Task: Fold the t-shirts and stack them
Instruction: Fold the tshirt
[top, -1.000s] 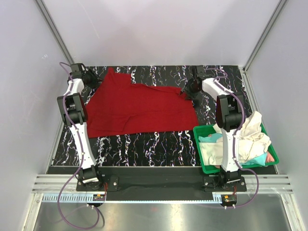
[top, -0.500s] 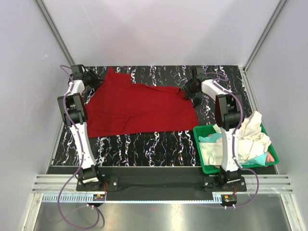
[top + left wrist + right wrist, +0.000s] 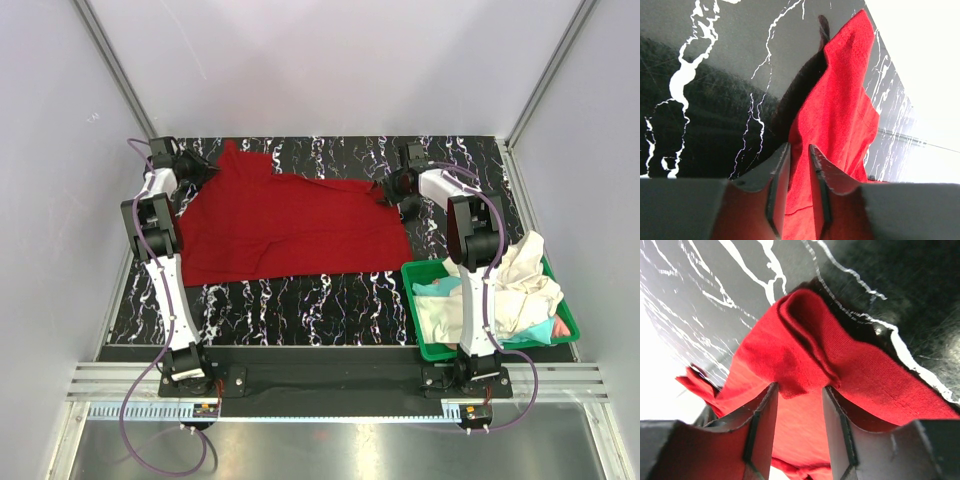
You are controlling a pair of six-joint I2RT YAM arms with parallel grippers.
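Note:
A large deep red t-shirt [image 3: 290, 225] lies spread flat on the black marbled table [image 3: 300, 295]. At the shirt's far left edge, my left gripper [image 3: 192, 170] [image 3: 799, 147] has its jaws drawn narrow, with the red cloth [image 3: 840, 100] pinched in the slim gap. My right gripper [image 3: 392, 188] [image 3: 800, 387] sits at the shirt's far right corner. Its jaws stand open astride a raised fold of the red cloth [image 3: 805, 340]. Cream-white [image 3: 525, 275], teal [image 3: 435, 288] and pinkish [image 3: 562, 325] t-shirts lie bunched in the bin.
A green plastic bin [image 3: 435, 352] stands at the near right, beside the right arm's base. White walls and metal frame posts close in the table at the back and sides. Bare marbled tabletop runs along the near edge.
The left jaws have narrowed onto the shirt's edge. Both arms have stayed almost still at the shirt's far corners, and the shirt has not shifted.

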